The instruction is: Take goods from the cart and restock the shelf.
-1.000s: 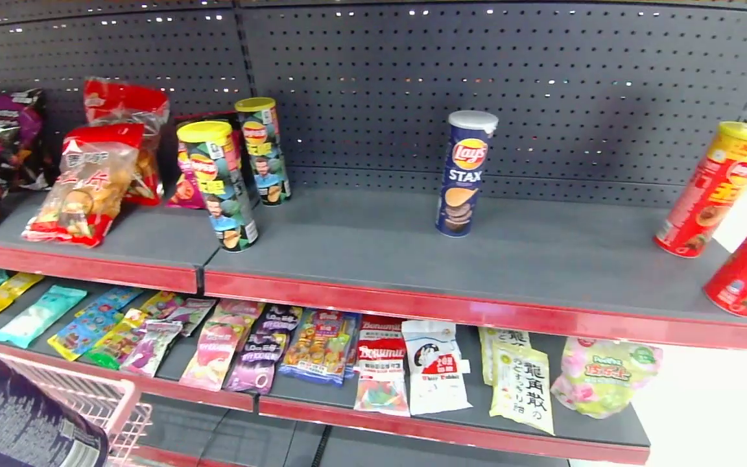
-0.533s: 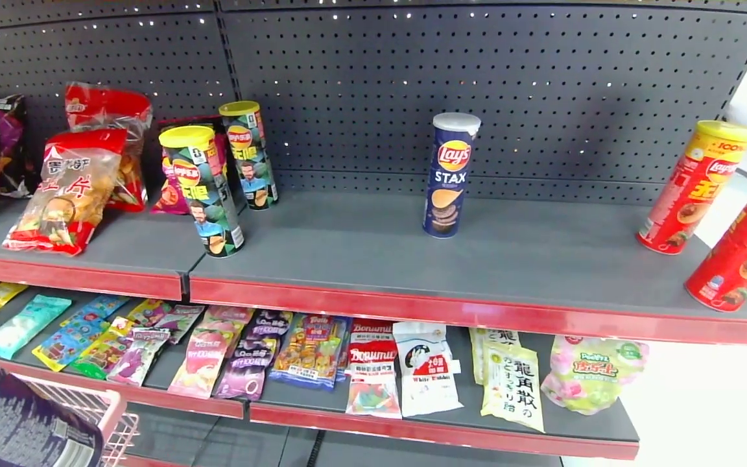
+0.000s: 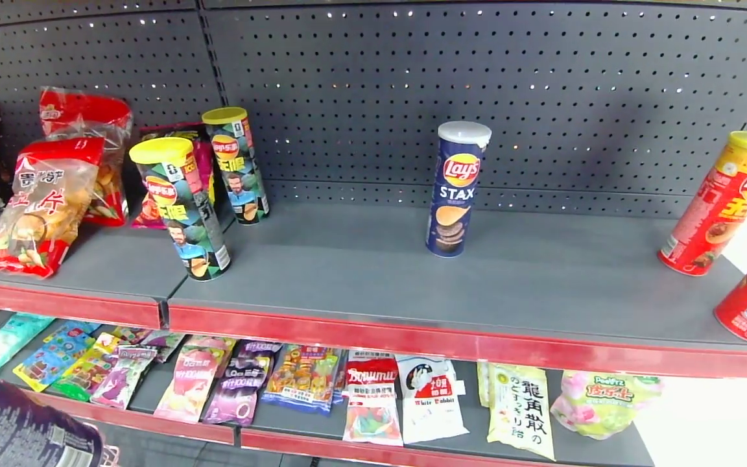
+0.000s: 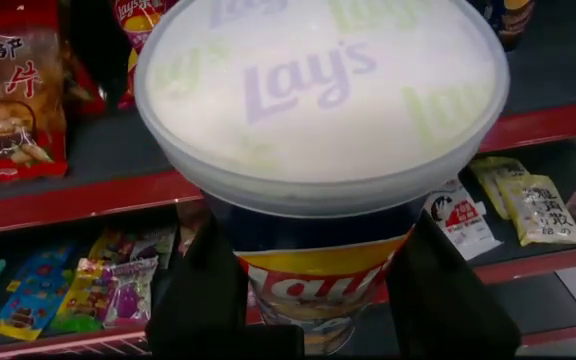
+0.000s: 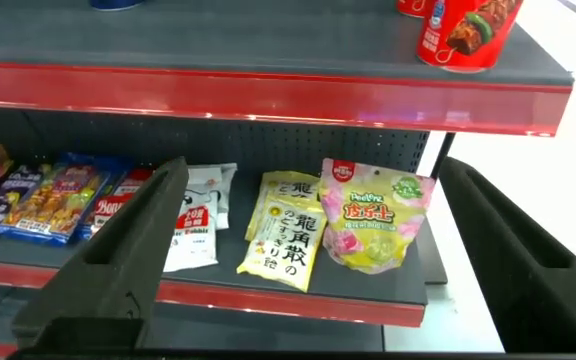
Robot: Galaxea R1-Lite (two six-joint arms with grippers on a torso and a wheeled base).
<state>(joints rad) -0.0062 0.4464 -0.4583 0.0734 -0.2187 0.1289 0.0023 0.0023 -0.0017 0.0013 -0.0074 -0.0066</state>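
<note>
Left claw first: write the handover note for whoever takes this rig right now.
Left claw: shut on a blue chip can, held before the shelves.
Right claw: open, empty, before the lower shelf.
Done: one matching blue can stands on the top shelf.
Left: probably set the held can beside it on the bare stretch.

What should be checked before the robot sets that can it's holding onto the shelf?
1. Left gripper clamps the held can from both sides: ok.
2. Bare shelf between the blue can and the red can: ok.
3. Blue can standing upright, so a neighbour can go beside it: ok.
4. Right gripper open and empty: ok.
5. Held can's height against the shelf edge: cannot tell.
</note>
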